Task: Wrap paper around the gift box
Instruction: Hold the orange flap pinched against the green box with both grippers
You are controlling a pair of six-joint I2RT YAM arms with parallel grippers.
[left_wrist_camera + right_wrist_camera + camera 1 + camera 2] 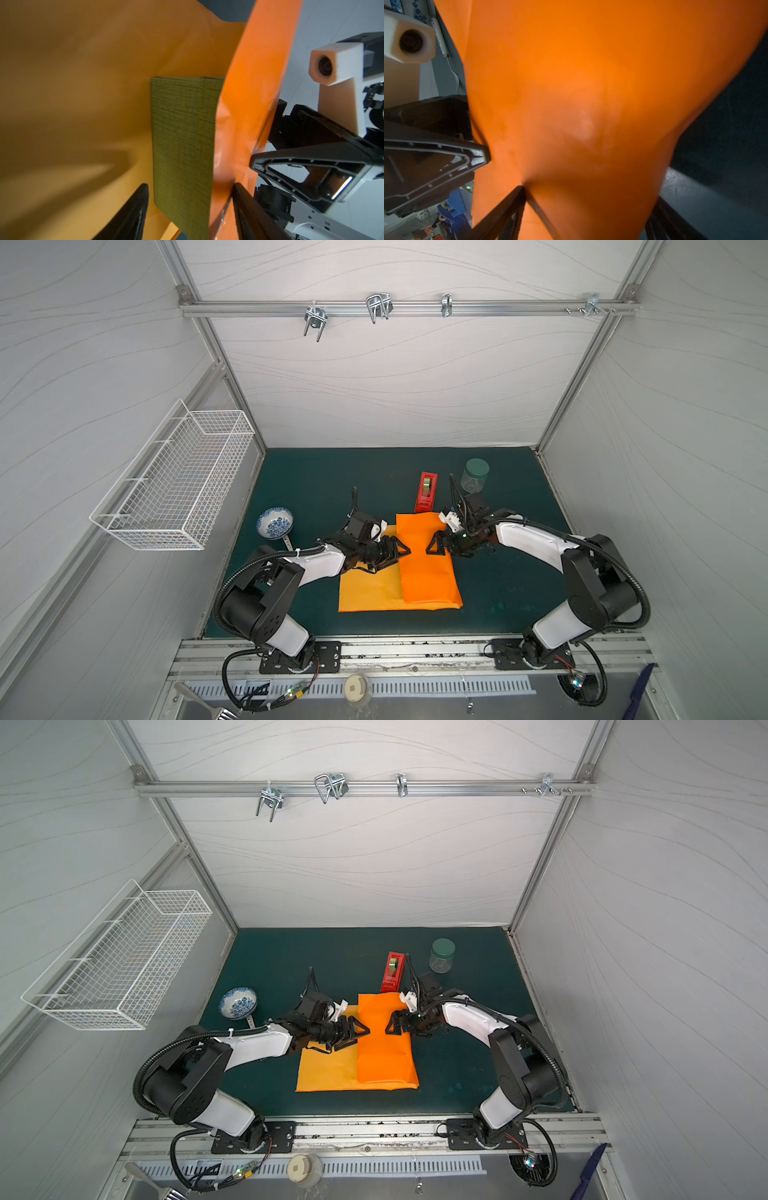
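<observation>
We find the paper (pixel 428 580) folded once over the gift box (pixel 182 145); rest unwrapped; left fingers (pixel 133 212), right fingers (pixel 506 214) wide.

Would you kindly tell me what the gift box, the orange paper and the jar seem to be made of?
By their look: the gift box is probably cardboard, matte olive, with a fine woven-like grain; the paper is thin and smooth, slightly shiny, bending in a soft fold; the jar is clear plastic or glass, I cannot tell which, with a green lid.
</observation>
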